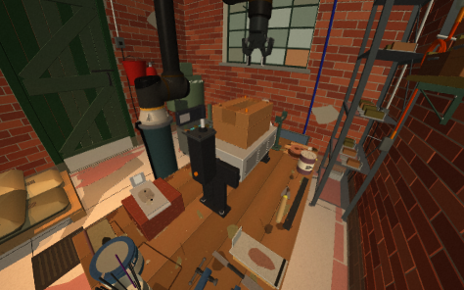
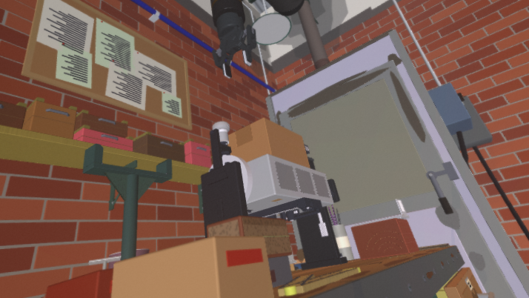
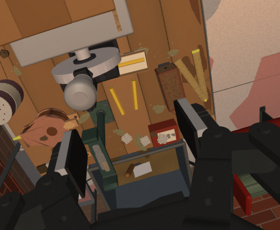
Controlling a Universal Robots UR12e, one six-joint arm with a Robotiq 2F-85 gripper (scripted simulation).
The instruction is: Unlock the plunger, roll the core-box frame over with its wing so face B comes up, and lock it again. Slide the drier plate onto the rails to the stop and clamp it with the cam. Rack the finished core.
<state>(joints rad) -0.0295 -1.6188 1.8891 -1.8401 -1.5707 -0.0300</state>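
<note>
The core-box frame (image 1: 243,122) sits between black posts on the wooden bench, its tan box on top of a pale grey vented base (image 2: 287,181). At its near end a grey index disc (image 3: 87,64) carries a round plunger knob (image 3: 80,92). High above the frame hangs my gripper (image 1: 257,53), open and empty, fingers pointing down (image 2: 235,63) (image 3: 132,135). A sandy brown core block (image 3: 170,86) lies on the bench near its right edge. A green core stand (image 3: 99,133) rises from the bench below the knob.
A large green door (image 1: 53,73) fills the left wall. A metal rack (image 1: 366,108) stands right of the bench. A red brick block with a plate (image 1: 151,203), a paint can (image 1: 307,161) and loose tools (image 1: 288,201) lie on the bench.
</note>
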